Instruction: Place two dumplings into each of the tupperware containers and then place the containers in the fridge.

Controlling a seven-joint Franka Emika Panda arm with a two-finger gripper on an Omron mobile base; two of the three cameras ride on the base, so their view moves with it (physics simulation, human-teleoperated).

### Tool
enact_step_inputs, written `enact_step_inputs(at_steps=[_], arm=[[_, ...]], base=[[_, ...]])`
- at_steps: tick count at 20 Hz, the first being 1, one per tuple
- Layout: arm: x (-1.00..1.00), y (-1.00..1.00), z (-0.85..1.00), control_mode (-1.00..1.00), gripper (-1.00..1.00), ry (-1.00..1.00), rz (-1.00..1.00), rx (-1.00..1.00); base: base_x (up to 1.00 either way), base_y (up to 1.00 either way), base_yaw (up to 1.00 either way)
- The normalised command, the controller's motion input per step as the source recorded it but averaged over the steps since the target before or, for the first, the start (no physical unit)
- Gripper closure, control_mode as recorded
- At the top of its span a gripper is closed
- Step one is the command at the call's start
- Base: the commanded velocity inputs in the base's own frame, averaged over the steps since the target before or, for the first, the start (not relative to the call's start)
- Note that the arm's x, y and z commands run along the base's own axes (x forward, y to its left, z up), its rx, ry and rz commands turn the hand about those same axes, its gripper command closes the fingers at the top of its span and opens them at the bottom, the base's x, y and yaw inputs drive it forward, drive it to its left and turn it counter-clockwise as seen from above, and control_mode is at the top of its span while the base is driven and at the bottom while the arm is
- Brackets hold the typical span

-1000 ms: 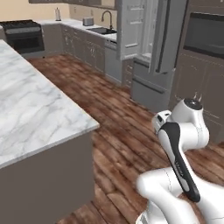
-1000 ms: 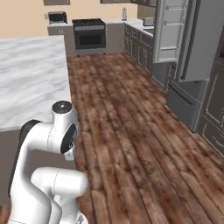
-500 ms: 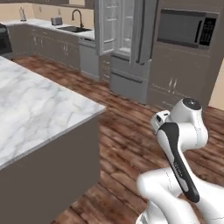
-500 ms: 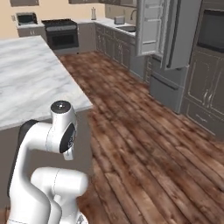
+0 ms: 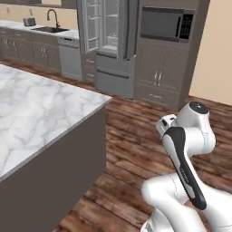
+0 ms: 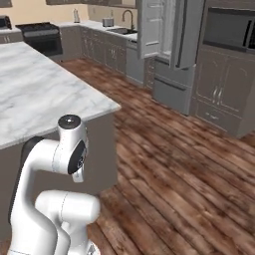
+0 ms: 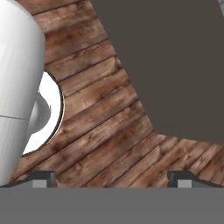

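From the left base view I see the fridge (image 5: 111, 45) ahead with a door swung open, ready for containers, beyond the marble worktop (image 5: 36, 113). The right base view shows the arm folded against the base for driving. In the hand view my fingers (image 7: 111, 179) stand wide apart, empty, over the wooden floor (image 7: 96, 127); I can't locate dumplings or containers.

Home kitchen: marble-topped island (image 5: 36, 118), open stainless-steel fridge (image 5: 111, 43), built-in dark microwave (image 5: 166, 23), sink faucet (image 5: 53, 17), plank floor (image 7: 94, 105) beneath the hand.
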Motion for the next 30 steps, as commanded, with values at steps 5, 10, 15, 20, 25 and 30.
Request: enact_step_inputs(at_steps=[5,10,15,20,25,30], arm=[[0.0,0.0,0.0,1.0,-1.0,0.0,0.0,0.0],[0.0,0.0,0.0,1.0,-1.0,0.0,0.0,0.0],[0.0,0.0,0.0,1.0,-1.0,0.0,0.0,0.0],[0.0,0.0,0.0,1.0,-1.0,0.0,0.0,0.0],[0.0,0.0,0.0,1.0,-1.0,0.0,0.0,0.0],[0.0,0.0,0.0,1.0,-1.0,0.0,0.0,0.0]], base=[[-1.0,1.0,-0.29],[-1.0,1.0,-0.24],[-1.0,1.0,-0.19],[-0.9,1.0,-0.22],[-0.41,1.0,-0.28],[-0.19,1.0,-0.26]])
